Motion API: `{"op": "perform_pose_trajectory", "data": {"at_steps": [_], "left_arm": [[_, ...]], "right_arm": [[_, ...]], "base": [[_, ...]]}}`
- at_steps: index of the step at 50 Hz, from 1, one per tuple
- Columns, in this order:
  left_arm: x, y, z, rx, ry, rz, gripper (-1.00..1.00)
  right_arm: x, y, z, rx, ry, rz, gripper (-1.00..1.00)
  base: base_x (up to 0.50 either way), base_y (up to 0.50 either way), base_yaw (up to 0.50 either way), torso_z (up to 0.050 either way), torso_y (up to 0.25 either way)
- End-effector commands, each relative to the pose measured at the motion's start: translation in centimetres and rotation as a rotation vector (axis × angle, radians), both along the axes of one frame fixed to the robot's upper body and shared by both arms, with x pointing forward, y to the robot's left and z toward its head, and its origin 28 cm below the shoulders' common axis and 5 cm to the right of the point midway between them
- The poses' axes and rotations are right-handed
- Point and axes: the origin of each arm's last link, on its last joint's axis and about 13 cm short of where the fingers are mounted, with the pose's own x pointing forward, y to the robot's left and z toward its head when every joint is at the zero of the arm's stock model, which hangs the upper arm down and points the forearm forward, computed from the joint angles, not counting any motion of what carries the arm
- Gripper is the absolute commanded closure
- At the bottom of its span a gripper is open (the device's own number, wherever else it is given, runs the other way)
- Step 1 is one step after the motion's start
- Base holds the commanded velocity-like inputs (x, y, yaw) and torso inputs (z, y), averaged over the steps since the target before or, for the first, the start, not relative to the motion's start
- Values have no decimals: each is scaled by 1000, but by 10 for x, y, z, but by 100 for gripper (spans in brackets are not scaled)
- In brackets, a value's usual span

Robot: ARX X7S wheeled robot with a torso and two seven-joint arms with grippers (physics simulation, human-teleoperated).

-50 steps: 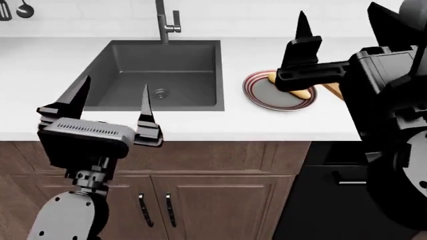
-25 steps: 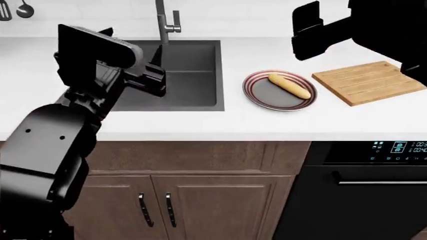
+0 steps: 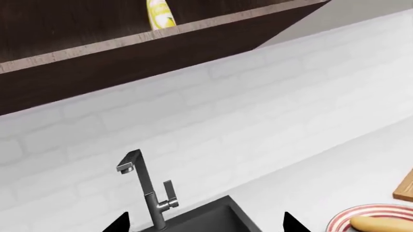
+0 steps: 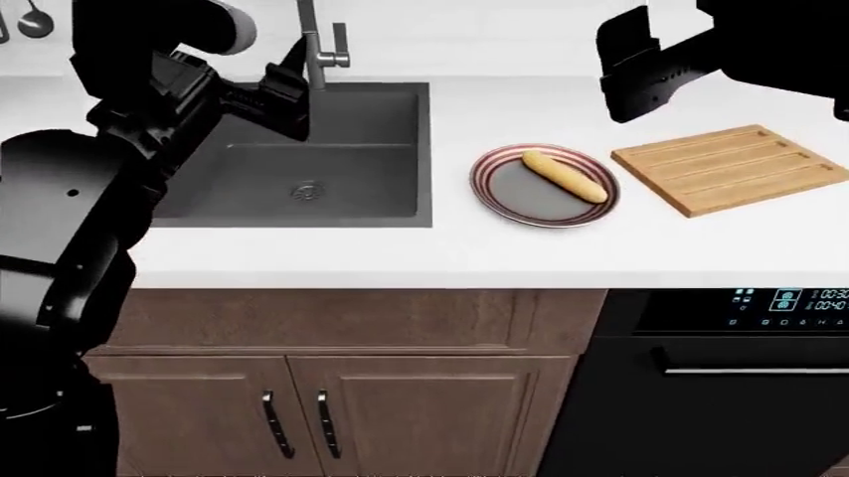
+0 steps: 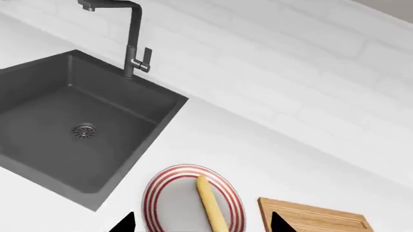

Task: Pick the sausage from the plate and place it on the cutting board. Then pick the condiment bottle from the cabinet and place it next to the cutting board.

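The pale sausage (image 4: 567, 176) lies across the red-striped plate (image 4: 486, 185) on the white counter, and the wooden cutting board (image 4: 730, 169) sits just right of the plate. My right gripper (image 4: 634, 62) hangs open, high above and behind the plate; its wrist view looks down on the sausage (image 5: 212, 205), the plate (image 5: 150, 200) and the cutting board (image 5: 310, 217). My left gripper (image 4: 281, 95) is open and raised over the sink's back-left, near the faucet. In its wrist view the yellow condiment bottle (image 3: 159, 13) stands on the dark cabinet shelf (image 3: 129, 41) overhead.
A dark sink (image 4: 305, 149) with a tall faucet (image 4: 318, 45) lies left of the plate. Utensils (image 4: 30, 18) hang on the wall at the far left. Below the counter are wooden cabinet doors (image 4: 292, 417) and a black oven (image 4: 730, 378).
Both arms have lifted. The left gripper rose from in front of the counter to over the sink by the faucet. The right gripper climbed off the plate, uncovering the sausage and board.
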Motion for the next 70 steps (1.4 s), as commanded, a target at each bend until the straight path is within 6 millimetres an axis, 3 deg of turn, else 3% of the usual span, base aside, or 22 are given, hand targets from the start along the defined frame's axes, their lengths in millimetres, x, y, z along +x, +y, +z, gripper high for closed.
{"op": "perform_pose_trajectory", "data": {"at_steps": [1, 21, 70], "left_arm": [[-4, 0, 7, 5, -10, -10, -100], [-3, 0, 7, 15, -14, -5, -100], [-5, -1, 7, 25, -4, -13, -100]], "right_arm": [[2, 0, 1, -14, -1, 10, -100], [1, -3, -5, -29, 14, -2, -100], [2, -10, -12, -67, 36, -23, -100]], "base": [[0, 0, 0, 0, 0], [0, 404, 0, 0, 0], [181, 0, 0, 0, 0]]}}
